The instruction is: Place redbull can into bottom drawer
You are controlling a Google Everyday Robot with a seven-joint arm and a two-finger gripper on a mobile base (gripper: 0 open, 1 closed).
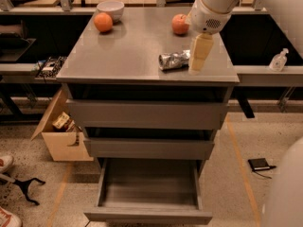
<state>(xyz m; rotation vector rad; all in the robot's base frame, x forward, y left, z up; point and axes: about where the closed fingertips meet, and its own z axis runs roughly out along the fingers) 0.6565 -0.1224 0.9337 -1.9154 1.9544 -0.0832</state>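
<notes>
The arm (222, 1) enters from the top right and its upper part is cut off by the edge. It slopes down and left, ending in a round white wrist above the cabinet top (128, 56). The gripper (196, 67) hangs from the wrist, pointing down and a little left at the top's right front, just beside the right end of the can (173, 60), which it partly covers. The gripper is open, but I cannot tell whether it touches the can. The can lies on its side, crumpled. Behind it sits the apple (179, 24), partly hidden by the wrist. The bottom drawer (149, 215) stands pulled open, with no can in it. A pale shape (284, 193) at lower right is blurred and cut off.
</notes>
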